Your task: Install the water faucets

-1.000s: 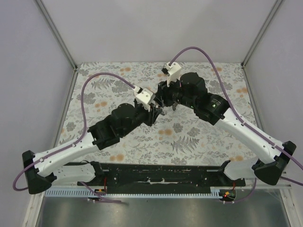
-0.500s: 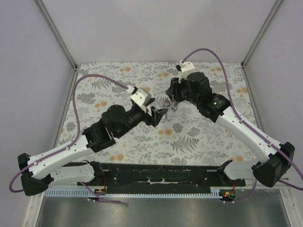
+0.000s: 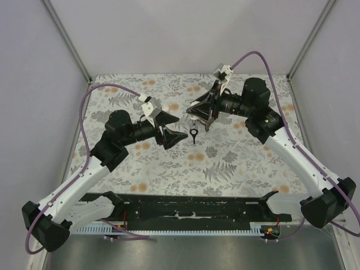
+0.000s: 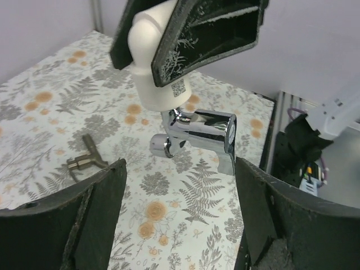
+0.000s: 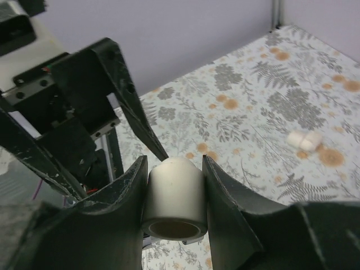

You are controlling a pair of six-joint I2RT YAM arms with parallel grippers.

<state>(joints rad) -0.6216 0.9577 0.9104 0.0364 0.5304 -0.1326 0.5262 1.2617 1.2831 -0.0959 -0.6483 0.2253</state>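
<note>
The water faucet (image 4: pixel 199 130) hangs in the air above the middle of the flowered table (image 3: pixel 242 169), slightly toward 12 o'clock from its centre. It is shiny chrome with a short spout bent downward. Its top end meets the bottom of a white cylinder (image 4: pixel 142 67), and nothing else touches it.

The right gripper (image 5: pixel 174 163) reaches in from 3 o'clock. Its two fingers are pressed against opposite sides of the white cylinder and pinch it firmly. The cylinder is tilted, with its open end toward the wrist camera.

The left gripper (image 3: pixel 181 127) sits near the right one, at about 8 o'clock from it, and points toward it. Its fingers are spread wide and hold nothing. In its own wrist view they frame the faucet from below, well apart from it on either side.

A small T-shaped metal piece (image 4: pixel 84 160) lies flat on the table, below the faucet and apart from it. Two short white plugs (image 5: pixel 304 139) lie touching each other on the table, toward 11 o'clock from the centre and just past the left gripper.
</note>
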